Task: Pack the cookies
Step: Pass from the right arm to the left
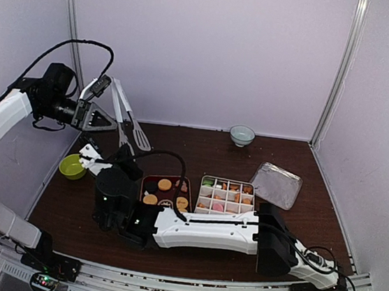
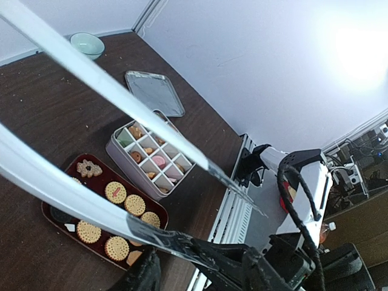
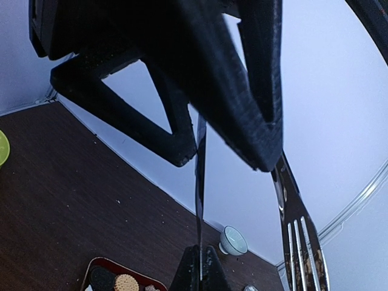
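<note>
The cookies (image 1: 165, 184) lie in a dark red tray (image 1: 143, 185), mostly round golden ones (image 2: 115, 193); more fill a white compartment box (image 2: 121, 160). Metal tongs (image 1: 132, 121) hang in the air at the back left, held only at the tip of one arm. My left gripper (image 1: 99, 117) is raised there, its jaws half-closed about only one of the tongs' two arms (image 2: 109, 85), with the lower arm lying against a finger. My right gripper (image 3: 200, 267) reaches up from below and is shut on the tip of one tong arm. The slotted head (image 3: 297, 242) of the other arm hangs free beside it.
The box's metal lid (image 1: 275, 184) lies to the right of the box (image 1: 202, 188). A pale bowl (image 1: 242, 134) stands at the back wall and a green bowl (image 1: 72, 167) at the left edge. The right arm stretches across the front of the table.
</note>
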Available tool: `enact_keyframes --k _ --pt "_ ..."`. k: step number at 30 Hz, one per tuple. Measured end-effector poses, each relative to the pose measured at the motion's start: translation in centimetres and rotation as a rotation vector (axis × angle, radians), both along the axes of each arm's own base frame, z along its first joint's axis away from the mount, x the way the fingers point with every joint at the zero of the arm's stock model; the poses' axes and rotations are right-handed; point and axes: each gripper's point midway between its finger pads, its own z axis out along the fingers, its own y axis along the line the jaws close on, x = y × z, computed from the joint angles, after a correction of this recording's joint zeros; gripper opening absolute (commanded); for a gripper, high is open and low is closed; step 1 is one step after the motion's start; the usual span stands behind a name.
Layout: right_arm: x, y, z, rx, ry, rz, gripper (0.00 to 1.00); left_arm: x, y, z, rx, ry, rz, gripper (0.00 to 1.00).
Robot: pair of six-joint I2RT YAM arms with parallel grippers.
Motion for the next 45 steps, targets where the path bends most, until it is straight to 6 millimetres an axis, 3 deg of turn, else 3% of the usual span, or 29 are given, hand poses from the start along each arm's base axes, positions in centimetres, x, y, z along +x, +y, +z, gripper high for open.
enact_keyframes --k 12,20,26,30,35,41,45 --pt "-0.4 0.1 1.2 0.014 -0.011 0.008 0.0 0.6 -0.8 -1.1 -0.004 0.003 -0.02 0.32" --pt "-0.7 0.4 0.9 -0.006 -0.015 0.011 0.0 1.5 -1.0 -0.7 -0.022 -0.007 -0.004 0.32" --pt "-0.6 0.2 0.9 -0.022 -0.019 -0.001 0.0 1.8 -1.0 -0.6 -0.026 0.012 0.011 0.0" --pt "-0.5 0.6 -0.1 -0.084 -0.018 -0.005 0.2 1.8 -0.8 -1.6 -0.006 0.092 0.05 0.0" --pt "-0.9 1.3 -0.4 -0.094 -0.031 0.028 0.65 2.0 -1.1 -1.6 -0.011 0.076 0.04 0.0" --pt "-2.5 2.1 -0.5 -0.086 -0.039 0.067 0.89 2.5 -1.2 -1.1 -0.018 0.045 0.039 0.0" --pt "-3.6 2.1 -2.6 -0.111 -0.023 0.079 1.0 3.1 -1.2 -0.1 -0.009 -0.012 0.034 0.0"
